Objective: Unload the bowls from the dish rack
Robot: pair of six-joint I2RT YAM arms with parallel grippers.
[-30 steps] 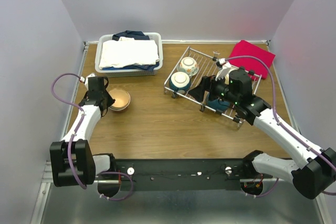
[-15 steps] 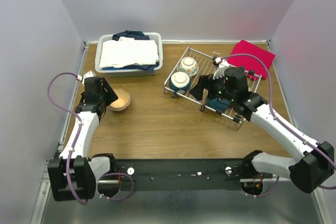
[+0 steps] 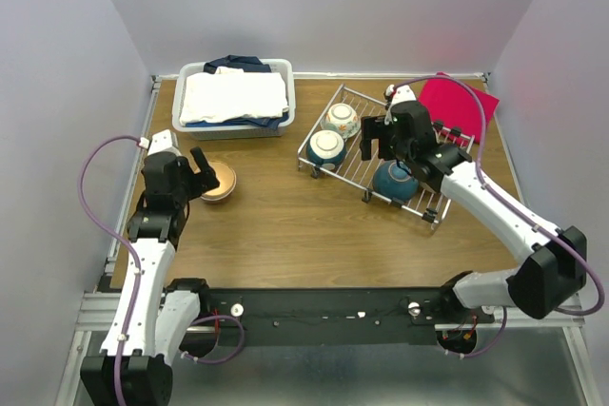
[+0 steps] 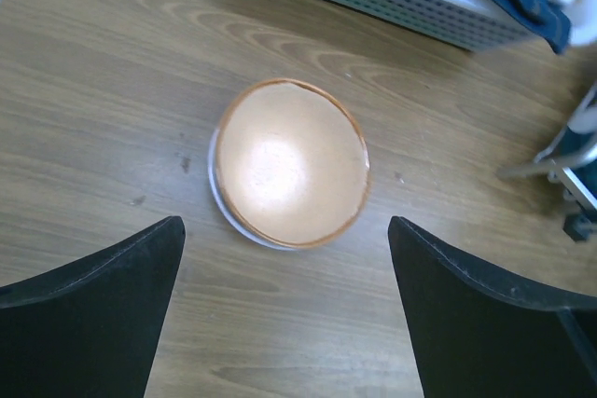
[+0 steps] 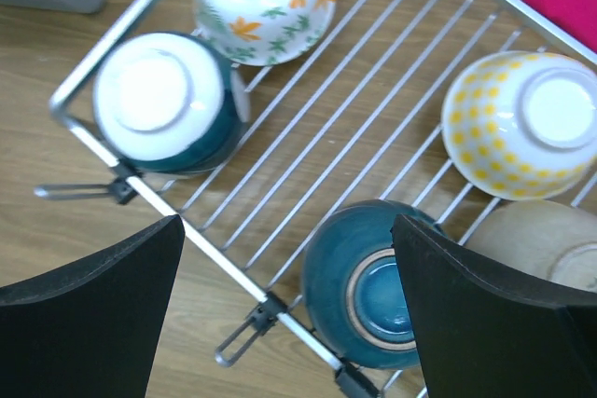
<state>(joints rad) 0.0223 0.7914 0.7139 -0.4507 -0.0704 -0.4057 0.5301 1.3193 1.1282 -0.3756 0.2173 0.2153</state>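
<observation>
The dish rack (image 3: 354, 166) stands right of centre. On it lie a floral bowl (image 3: 341, 119), a teal bowl with a white base (image 3: 326, 147) and a teal-blue bowl (image 3: 395, 181), all upside down. My right gripper (image 3: 376, 140) hovers open above the rack (image 5: 187, 227). The right wrist view looks down on the teal-blue bowl (image 5: 359, 277), a yellow-dotted bowl (image 5: 518, 123) and a beige bowl (image 5: 532, 240). An orange-lined bowl (image 4: 291, 163) sits upright on the table. My left gripper (image 4: 284, 323) is open just short of it, touching nothing.
A white bin (image 3: 235, 100) of folded cloth stands at the back left, close behind the orange-lined bowl (image 3: 217, 181). A red cloth (image 3: 459, 102) lies behind the rack. Purple cables loop off both arms. Walls close in on the table's left, back and right.
My left gripper has opened, let go of the orange-lined bowl and risen. My right gripper has moved farther back over the rack, uncovering the teal-blue bowl.
</observation>
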